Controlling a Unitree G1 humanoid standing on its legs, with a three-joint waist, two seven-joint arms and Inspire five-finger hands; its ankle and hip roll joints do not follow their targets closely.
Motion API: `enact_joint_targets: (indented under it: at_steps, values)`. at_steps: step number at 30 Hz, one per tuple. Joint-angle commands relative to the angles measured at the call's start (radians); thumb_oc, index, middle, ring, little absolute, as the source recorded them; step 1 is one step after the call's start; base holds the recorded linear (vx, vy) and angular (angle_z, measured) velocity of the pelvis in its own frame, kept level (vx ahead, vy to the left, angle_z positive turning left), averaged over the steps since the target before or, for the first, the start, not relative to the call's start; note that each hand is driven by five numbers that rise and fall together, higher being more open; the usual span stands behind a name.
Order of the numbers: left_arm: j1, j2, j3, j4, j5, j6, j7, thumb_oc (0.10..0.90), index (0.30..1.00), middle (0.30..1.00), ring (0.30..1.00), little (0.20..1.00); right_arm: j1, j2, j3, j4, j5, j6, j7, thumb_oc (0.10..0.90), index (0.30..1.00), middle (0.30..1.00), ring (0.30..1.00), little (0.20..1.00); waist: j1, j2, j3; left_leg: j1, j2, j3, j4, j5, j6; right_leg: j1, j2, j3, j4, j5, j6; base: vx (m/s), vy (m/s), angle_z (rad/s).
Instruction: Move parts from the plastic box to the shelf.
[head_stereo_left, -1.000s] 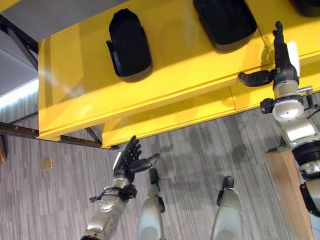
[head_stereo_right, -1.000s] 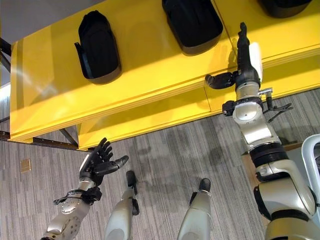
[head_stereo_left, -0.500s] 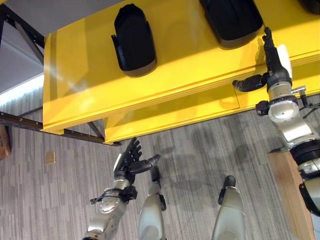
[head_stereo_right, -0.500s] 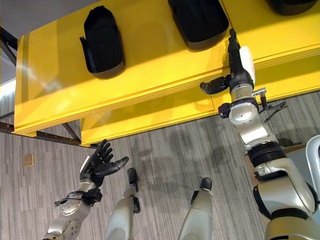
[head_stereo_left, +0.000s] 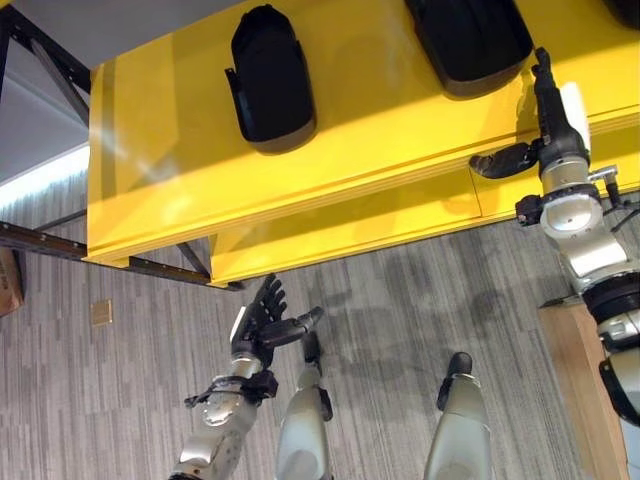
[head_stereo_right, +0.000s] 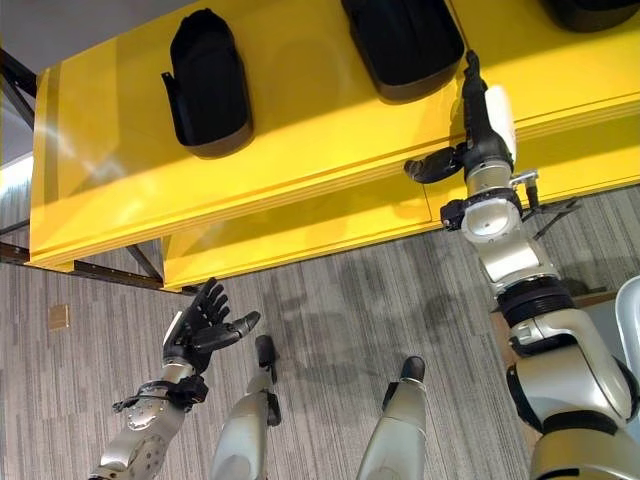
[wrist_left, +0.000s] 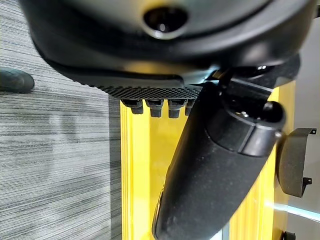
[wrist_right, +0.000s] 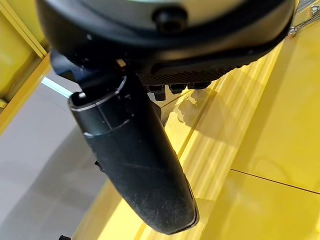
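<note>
Near you, at about 7 o'clock, your left hand (head_stereo_left: 262, 320) hung over the grey, stripy carpet (head_stereo_left: 120, 400). Its fingers were spread wide and it held nothing. At 3 o'clock, a plain wooden block (head_stereo_left: 575, 380) stood by your right arm.

Further out, at 2 o'clock, your right hand (head_stereo_right: 480, 135) reached up to the front edge of the shelf (head_stereo_left: 170, 160). Its fingers were straight and flat, its thumb stuck out to the side, and it was empty too.

The shelf was bright yellow, smooth and shiny, with a flat top and a lower step under it. Three black parts already lay on top. One part (head_stereo_left: 265, 75) sat at 11 o'clock. It looked like hard plastic, long and round like a little boat, with a dip inside. A second part (head_stereo_right: 402, 45) lay at 1 o'clock, near your right hand's fingertips. A third part (head_stereo_right: 590, 10) peeked in at the far corner.

So I think some of the job was done. Only the edge of the plastic box was to be seen, by your right arm, so I could not tell how many parts were left.
</note>
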Motion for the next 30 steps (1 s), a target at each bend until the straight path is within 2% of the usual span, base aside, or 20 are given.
enact_joint_targets:
  at_steps: [1,30]
  values:
    - [-0.057,0.062,0.033,-0.074,-0.01,-0.108,0.008,0.9,1.0,1.0,1.0,1.0,-0.257,-0.055,0.033,-0.012,-0.011,-0.066,-0.018,0.9,1.0,1.0,1.0,1.0,0.019,-0.1,0.034,0.113,0.0,-0.007,-0.071,-0.003,-0.174,0.089,0.076,-0.112,-0.14,0.154,-0.092,0.0,0.0,0.0]
    - [-0.061,0.063,0.041,-0.092,-0.012,-0.115,0.023,0.9,1.0,1.0,1.0,1.0,-0.26,-0.042,0.081,0.016,-0.033,-0.045,0.013,0.9,1.0,1.0,1.0,1.0,0.036,-0.122,0.047,0.096,-0.006,-0.021,-0.071,-0.002,-0.172,0.084,0.069,-0.126,-0.14,0.164,-0.089,0.0,0.0,0.0]
